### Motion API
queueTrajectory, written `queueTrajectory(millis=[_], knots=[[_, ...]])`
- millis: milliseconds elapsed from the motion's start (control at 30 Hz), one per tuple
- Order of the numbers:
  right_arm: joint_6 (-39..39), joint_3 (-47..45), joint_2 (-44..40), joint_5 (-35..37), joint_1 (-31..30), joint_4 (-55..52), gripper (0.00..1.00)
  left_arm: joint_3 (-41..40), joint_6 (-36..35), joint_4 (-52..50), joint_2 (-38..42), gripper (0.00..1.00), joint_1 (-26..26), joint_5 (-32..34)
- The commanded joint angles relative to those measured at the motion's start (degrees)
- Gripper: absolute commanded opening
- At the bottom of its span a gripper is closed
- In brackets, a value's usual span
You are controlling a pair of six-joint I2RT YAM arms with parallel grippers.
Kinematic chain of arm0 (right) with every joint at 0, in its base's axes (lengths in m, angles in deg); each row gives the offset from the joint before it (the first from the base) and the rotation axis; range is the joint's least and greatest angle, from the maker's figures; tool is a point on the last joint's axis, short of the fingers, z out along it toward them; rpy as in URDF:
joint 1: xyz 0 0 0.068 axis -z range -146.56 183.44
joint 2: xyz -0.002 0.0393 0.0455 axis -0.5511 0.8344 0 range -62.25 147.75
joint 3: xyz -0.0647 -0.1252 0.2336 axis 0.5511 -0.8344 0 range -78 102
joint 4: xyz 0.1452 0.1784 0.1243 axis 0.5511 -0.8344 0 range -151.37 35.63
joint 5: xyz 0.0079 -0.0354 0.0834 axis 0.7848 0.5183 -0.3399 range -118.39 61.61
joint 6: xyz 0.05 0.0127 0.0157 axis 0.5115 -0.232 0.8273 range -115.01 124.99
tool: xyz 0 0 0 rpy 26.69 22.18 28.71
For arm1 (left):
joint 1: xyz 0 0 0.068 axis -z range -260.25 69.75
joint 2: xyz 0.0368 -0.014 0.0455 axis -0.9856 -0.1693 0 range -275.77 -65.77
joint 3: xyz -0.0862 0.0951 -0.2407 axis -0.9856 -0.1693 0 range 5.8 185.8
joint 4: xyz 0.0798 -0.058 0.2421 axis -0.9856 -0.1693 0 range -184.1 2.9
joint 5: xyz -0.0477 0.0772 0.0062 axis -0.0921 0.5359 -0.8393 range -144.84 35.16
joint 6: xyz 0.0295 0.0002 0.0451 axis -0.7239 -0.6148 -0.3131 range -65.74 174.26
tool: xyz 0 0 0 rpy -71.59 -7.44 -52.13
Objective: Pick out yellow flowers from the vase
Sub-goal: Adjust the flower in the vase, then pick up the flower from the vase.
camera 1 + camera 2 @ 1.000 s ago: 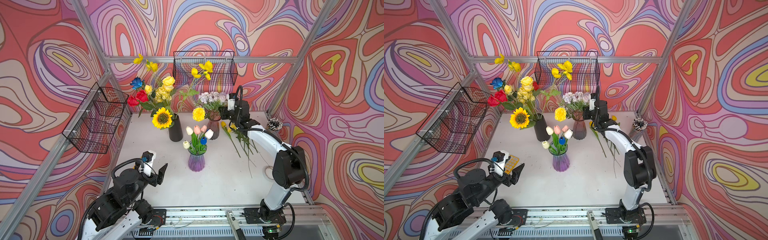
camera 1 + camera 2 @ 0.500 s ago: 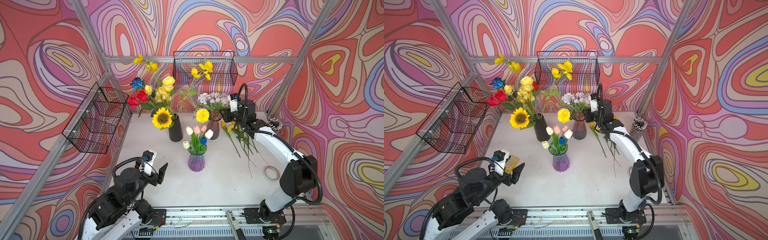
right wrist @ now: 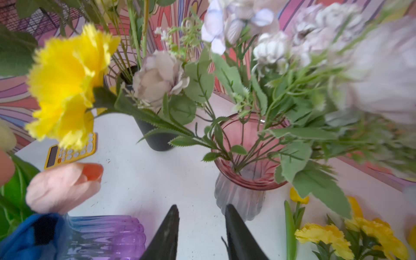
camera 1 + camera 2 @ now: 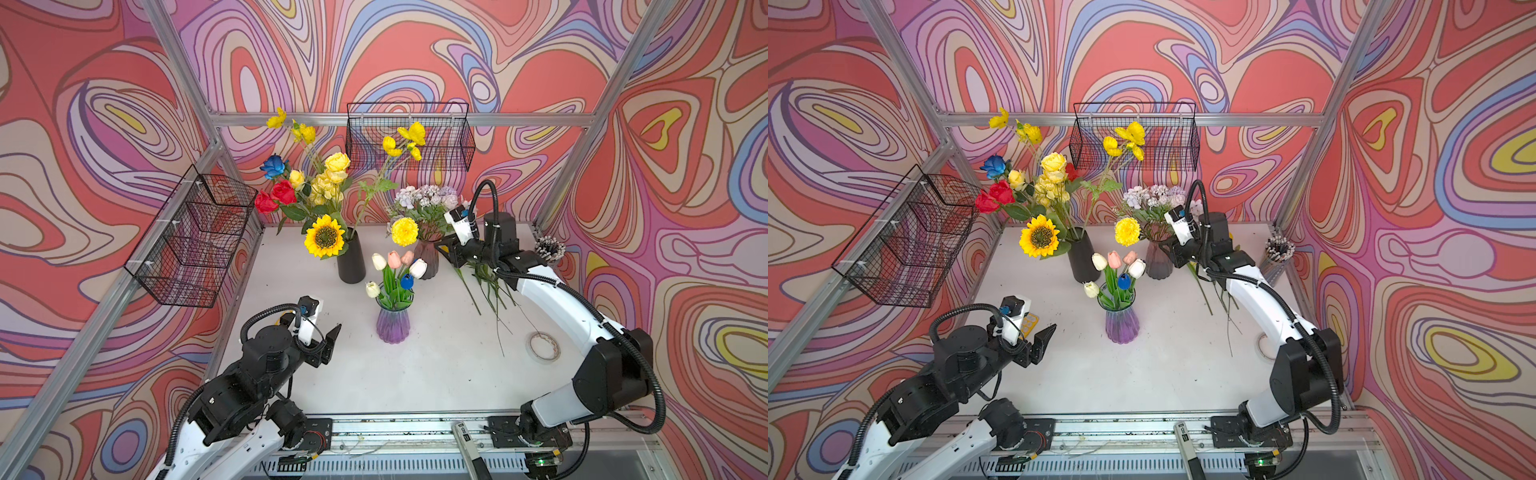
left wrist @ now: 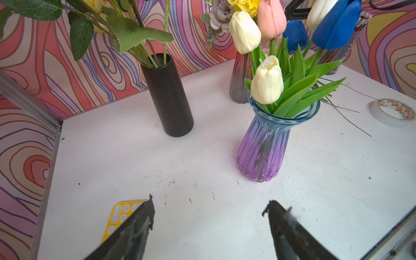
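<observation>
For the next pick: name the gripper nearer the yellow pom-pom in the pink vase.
Right. The right gripper is close beside the pink vase holding the yellow pom-pom; the left gripper hangs far off, to the left of the purple vase.

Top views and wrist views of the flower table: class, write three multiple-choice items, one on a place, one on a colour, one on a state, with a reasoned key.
1. The yellow pom-pom bloom stands in: A the black vase; B the pink vase; C the tulip vase.
2. The tulip vase is mostly: A green; B black; C purple.
3. The left gripper is: A open and empty; B shut on a flower; C shut and empty.
1 B: its stem runs into the pink vase.
2 C: its ribbed glass body is purple.
3 A: its jaws stand wide apart, nothing between.
</observation>
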Motion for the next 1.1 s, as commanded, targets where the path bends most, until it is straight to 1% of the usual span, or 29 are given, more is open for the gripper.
queueTrajectory(millis=[0,233,367,400,467,500,733,1000,1067], knots=[[-5.0,-1.3,0.6,-3.6,-0.6,9.2,0.36,2.0,-0.6,1.7,-0.7,0.83,-0.2,-0.7],[-9.0,-1.8,4.6,-4.8,-1.6,16.5,0.39,3.4,-0.4,1.6,-1.7,0.83,-0.2,-0.7],[-11.3,-0.5,7.2,-5.1,-2.3,17.1,0.4,3.9,-0.4,1.9,-2.5,0.83,-0.2,-0.7],[-11.5,-0.4,7.7,-4.9,-2.4,17.5,0.41,4.1,-0.4,1.9,-2.8,0.83,-0.2,-0.8],[-11.5,-1.1,8.2,-3.7,-2.7,20.0,0.47,4.5,-0.4,1.9,-3.2,0.83,-0.2,-0.8],[-11.6,-1.6,8.2,-3.0,-2.9,21.4,0.48,4.6,-0.5,2.0,-3.3,0.82,-0.2,-0.8],[-10.2,-3.3,10.3,2.5,-3.7,28.9,0.48,5.0,-0.5,2.6,-4.5,0.82,-0.2,-1.2],[-9.4,-1.5,13.2,2.1,-3.7,30.1,0.45,5.1,-0.3,2.6,-4.2,0.82,-0.2,-0.9],[-9.4,-1.1,15.0,1.7,-3.8,30.0,0.45,5.1,-0.3,2.2,-4.0,0.82,-0.2,-0.8]])
